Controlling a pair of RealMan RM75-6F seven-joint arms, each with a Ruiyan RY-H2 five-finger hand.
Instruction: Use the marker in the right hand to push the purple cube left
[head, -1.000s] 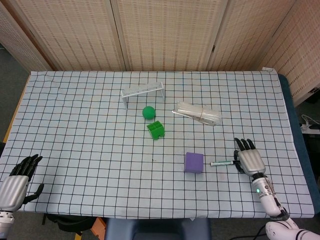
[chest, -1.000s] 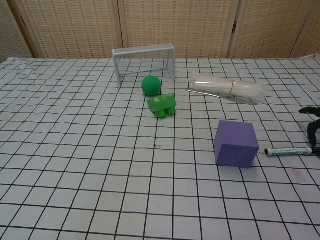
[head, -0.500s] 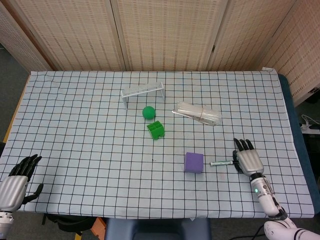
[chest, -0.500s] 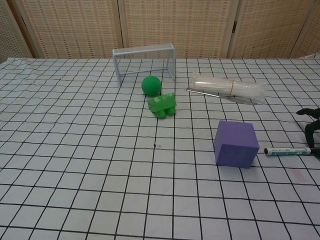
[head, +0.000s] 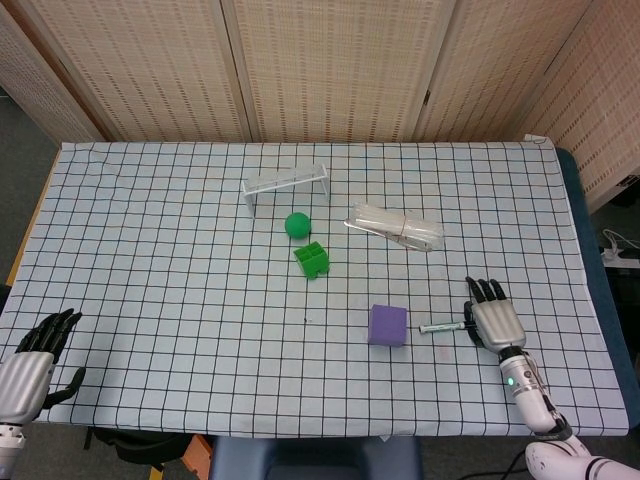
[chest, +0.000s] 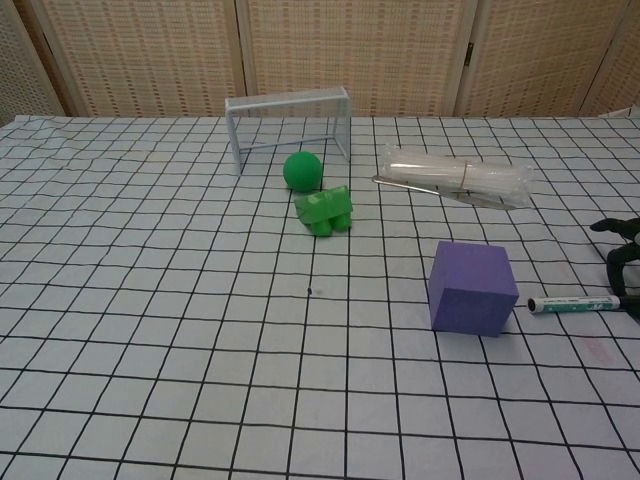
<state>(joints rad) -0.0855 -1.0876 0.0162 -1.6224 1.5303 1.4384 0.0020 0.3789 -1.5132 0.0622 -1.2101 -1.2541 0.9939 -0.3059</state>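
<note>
Since a second ago the marker (chest: 577, 302) has crept a little leftward, its tip closing on the purple cube (head: 388, 324), while the cube itself has not budged. The cube sits flat on the checked tablecloth (head: 180, 250) in the right front part of the table, and the marker lies level just to its right, tip pointing at the cube's right face; a narrow gap shows between them in the chest view, so I judge the push has not yet begun. The marker is held low and horizontal, presumably so its tip meets the cube's side near the middle and slides it rather than tipping it. The right hand (head: 496, 320) sits over the marker's far end with its back to the head camera; its thumb and index finger seem to pinch the barrel, the other fingers stretched forward, though the grip itself is mostly hidden. The left hand (head: 35, 362) rests at the near left corner, well apart, holding nothing, fingers loosely spread. Further back stand a green block (head: 311, 259), a green ball (head: 297, 224), a small white goal frame (head: 286, 184) and a clear plastic bundle (head: 396, 226), all away from the leftward path along this row of squares.
</note>
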